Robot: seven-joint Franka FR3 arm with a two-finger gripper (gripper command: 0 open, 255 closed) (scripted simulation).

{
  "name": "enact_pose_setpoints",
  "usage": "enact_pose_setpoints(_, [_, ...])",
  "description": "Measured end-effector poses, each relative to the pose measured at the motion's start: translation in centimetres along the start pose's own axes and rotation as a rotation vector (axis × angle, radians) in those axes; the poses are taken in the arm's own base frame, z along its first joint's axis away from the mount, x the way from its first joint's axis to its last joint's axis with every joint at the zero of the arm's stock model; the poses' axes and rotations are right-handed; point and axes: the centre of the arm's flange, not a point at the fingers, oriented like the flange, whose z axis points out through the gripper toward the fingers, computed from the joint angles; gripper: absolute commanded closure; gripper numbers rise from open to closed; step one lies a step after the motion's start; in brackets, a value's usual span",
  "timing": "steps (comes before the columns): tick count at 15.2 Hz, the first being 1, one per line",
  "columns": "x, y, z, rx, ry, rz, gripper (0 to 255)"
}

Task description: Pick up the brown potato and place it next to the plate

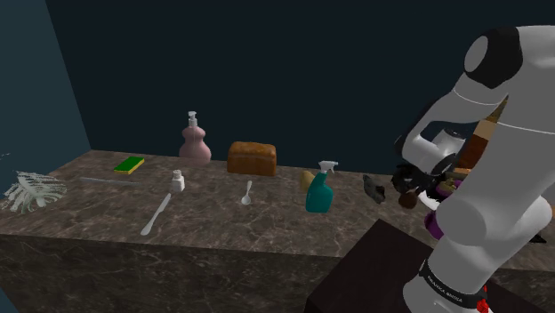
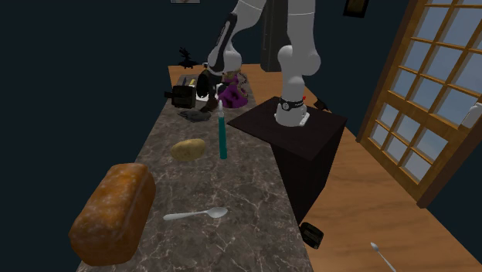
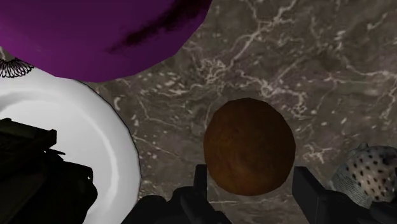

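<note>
The gripper (image 3: 252,170) clasps the potato (image 3: 249,146): its two fingers (image 3: 200,181) stand about a potato's width apart and press the sides of its lower half. In the shoulder view the potato sits at 3 o'clock from the spray bottle (image 1: 319,188), tucked under the hand.

The plate (image 3: 95,140) lies just beside the potato with a strip of bare counter (image 3: 331,76) between them, so I judge this to be the placing step, near its end. I cannot tell whether the potato rests on the counter or hangs just above it.

The next move calls for easing down until the potato bears on the counter, then parting the fingers and rising straight. That should nudge neither the plate nor the speckled thing (image 3: 370,170) beyond the other finger.

The potato is dark brown, matte and finely rough, nearly ball-round. It will likely roll once freed.
</note>
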Motion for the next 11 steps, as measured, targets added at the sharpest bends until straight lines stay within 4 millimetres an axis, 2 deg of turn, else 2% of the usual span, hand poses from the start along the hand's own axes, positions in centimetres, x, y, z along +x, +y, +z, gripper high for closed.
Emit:
enact_pose_setpoints(8, [-0.9, -0.1, 3.8, -0.002, 0.009, 0.003, 255])
enact_pose_setpoints(11, [-1.2, -0.1, 4.1, -0.002, 0.007, 0.005, 255])
